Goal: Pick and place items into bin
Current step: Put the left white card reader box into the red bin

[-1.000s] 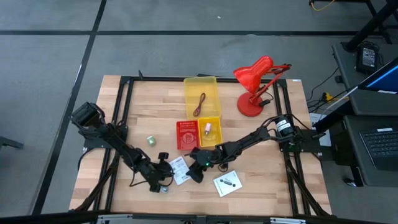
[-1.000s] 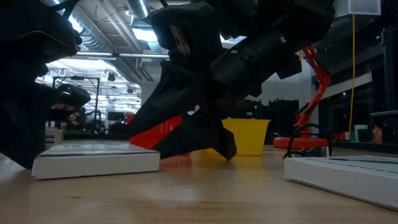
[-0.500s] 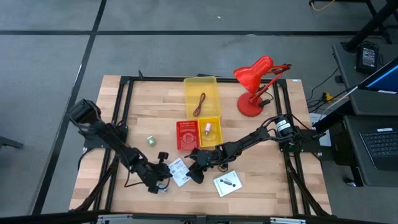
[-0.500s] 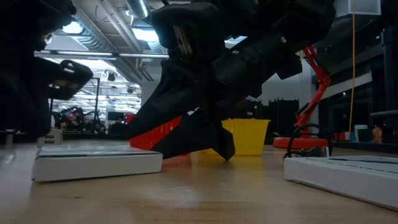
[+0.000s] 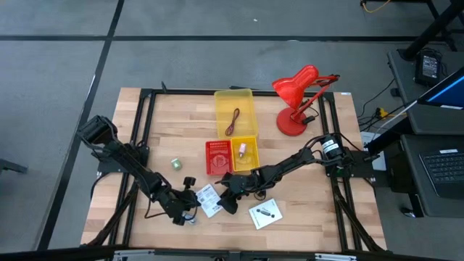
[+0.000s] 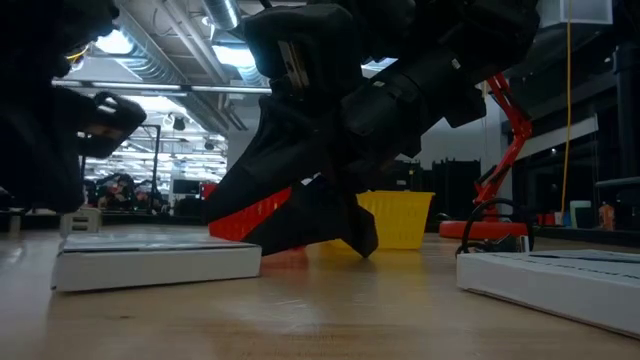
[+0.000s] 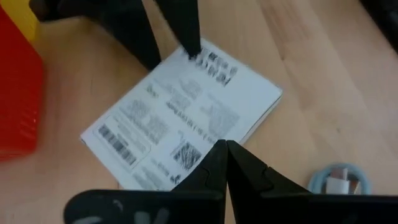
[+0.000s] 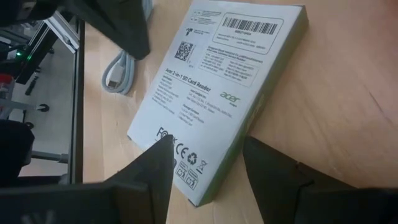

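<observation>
A white printed packet (image 5: 209, 200) lies flat on the table between my two grippers. My left gripper (image 7: 225, 149) is shut and hangs a little above the table at the packet's near-left edge (image 7: 186, 168), touching nothing. My right gripper (image 8: 214, 168) is open, slanting down from the right, with one corner of the packet (image 8: 205, 186) between its fingers. A second white packet (image 5: 264, 212) lies flat to the right. The yellow bin (image 5: 233, 109) at the far middle holds a dark red cord (image 5: 232, 121). A small green piece (image 5: 175, 164) lies on the table. My right gripper's fingers (image 8: 155, 165) stand on either side of the packet's corner, which lies flat on the table. I cannot tell whether they touch it.
A red box (image 5: 217, 156) and a small yellow compartment (image 5: 244, 150) sit at the bin's near end. The red desk lamp (image 5: 297, 98) stands at the far right. A pale coiled cable (image 7: 339, 180) lies beside my left gripper.
My left gripper has risen a little off the table beside the packet's left end, still shut. My right gripper and the packets have kept still.
</observation>
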`<state>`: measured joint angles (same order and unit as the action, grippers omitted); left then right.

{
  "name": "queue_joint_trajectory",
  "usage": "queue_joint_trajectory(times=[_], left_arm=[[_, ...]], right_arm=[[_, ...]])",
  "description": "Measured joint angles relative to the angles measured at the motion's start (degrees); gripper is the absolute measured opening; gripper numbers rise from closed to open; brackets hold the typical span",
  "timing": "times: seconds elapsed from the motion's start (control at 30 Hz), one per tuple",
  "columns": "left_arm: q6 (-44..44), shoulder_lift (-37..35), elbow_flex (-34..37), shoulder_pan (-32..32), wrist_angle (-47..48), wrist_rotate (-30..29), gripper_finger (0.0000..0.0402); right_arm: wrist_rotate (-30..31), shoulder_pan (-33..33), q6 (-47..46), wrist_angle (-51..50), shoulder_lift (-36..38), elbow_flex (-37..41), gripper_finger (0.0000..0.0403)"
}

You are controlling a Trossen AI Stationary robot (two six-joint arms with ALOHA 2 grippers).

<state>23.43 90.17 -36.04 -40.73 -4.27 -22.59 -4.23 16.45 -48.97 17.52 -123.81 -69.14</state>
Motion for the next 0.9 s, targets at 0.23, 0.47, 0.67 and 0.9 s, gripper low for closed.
queue_joint_trajectory(times=[0.23, 0.47, 0.67, 0.9], left_arm=[[1.3, 1.0, 0.7, 0.4, 0.0, -0.4, 0.0002], [1.5, 1.3, 0.7, 1.6, -0.6, 1.6, 0.0002], [1.4, 2.8, 0.6, 1.6, -2.4, 2.5, 0.0002], [1.3, 2.9, 0.6, 1.6, -2.4, 2.9, 0.0002]], right_arm=[[0.1, 0.0, 0.0, 0.0, 0.0, 0.0, 0.0174], [0.0, 0.0, 0.1, 0.0, 0.0, 0.0, 0.0174], [0.1, 0.0, 0.2, 0.1, 0.0, 0.0, 0.0174], [0.1, -0.1, 1.4, 0.7, -0.1, 0.1, 0.0174]])
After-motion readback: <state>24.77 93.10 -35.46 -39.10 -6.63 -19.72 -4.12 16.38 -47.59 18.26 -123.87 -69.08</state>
